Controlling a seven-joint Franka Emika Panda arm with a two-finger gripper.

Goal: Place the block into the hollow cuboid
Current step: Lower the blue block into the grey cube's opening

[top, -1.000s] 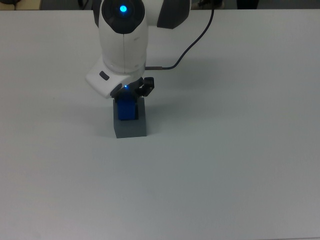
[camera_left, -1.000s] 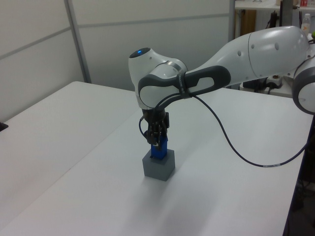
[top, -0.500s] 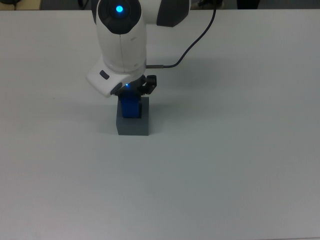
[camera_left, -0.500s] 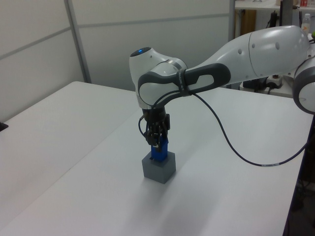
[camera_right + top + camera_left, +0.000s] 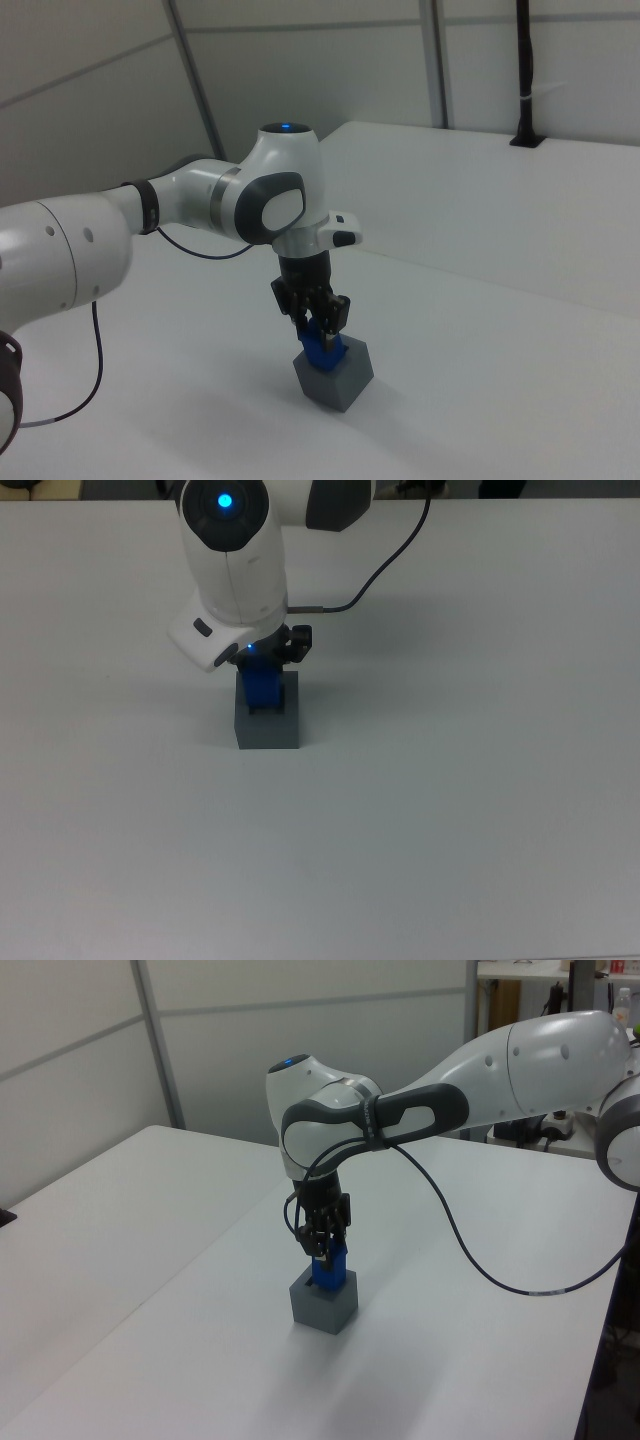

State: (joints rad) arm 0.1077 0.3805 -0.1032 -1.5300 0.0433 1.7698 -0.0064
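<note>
The grey hollow cuboid [image 5: 268, 732] stands on the white table [image 5: 450, 810], left of centre in the top view. The blue block [image 5: 262, 687] sits upright with its lower end in the cuboid's recess and its upper part sticking out. My gripper [image 5: 264, 668] comes down from above and is shut on the block's upper part. In the left view the block [image 5: 329, 1273] rises out of the cuboid [image 5: 322, 1308] under the gripper [image 5: 322, 1256]. The right view shows the same: block [image 5: 321, 349], cuboid [image 5: 339, 383], gripper [image 5: 320, 326].
A black cable [image 5: 385, 565] runs from the wrist across the table toward the top view's upper edge. Wall panels [image 5: 200, 1020] stand behind the table in the left view. A black post [image 5: 524, 70] stands at the table's far side in the right view.
The arm's wrist has leaned a little toward the top view's left. The cuboid has slid slightly to the top view's right, with the block still held in its recess.
</note>
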